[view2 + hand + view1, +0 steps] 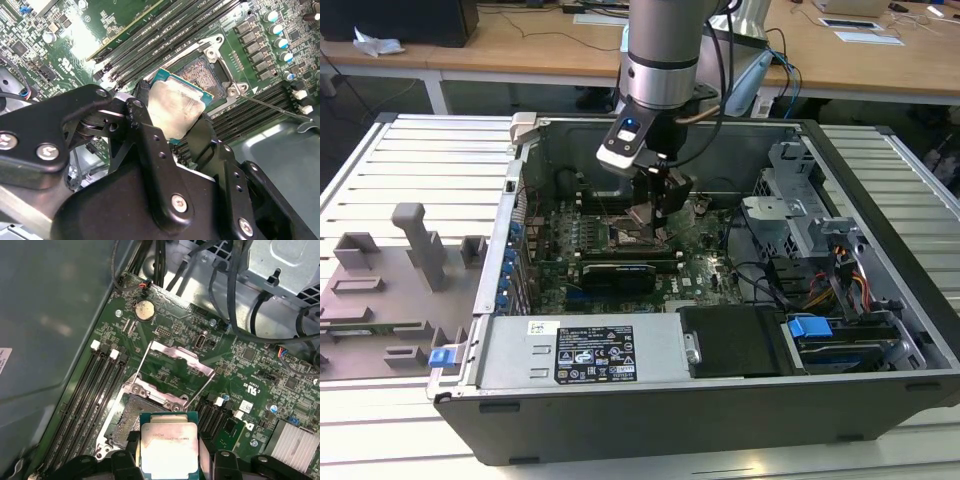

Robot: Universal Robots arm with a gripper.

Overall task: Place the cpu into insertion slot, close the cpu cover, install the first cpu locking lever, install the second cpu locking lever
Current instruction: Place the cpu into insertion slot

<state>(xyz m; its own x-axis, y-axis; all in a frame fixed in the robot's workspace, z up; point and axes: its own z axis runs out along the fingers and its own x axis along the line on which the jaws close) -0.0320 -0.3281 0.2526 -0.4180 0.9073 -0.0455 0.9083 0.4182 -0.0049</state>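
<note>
The cpu (169, 446), a pale silver square chip on a green edge, is gripped between my gripper's black fingers (125, 462). My gripper (172, 119) clasps its two sides and holds it tilted just above the board. The insertion slot (131, 419) lies open right beside the chip, its dark contact field (206, 74) bare. The cpu cover (182, 356), a silver frame, stands swung back past the slot. In the exterior view my gripper (653, 212) reaches down inside the open computer case over the slot (625, 238).
Long black memory slots (92, 390) flank the socket on both sides. A thin lever wire (272, 107) sticks out beside it. Cables (240, 300) hang near a metal drive cage (800, 215). The power-supply box (585, 352) sits at the case front. Grey fixtures (410, 250) stand outside.
</note>
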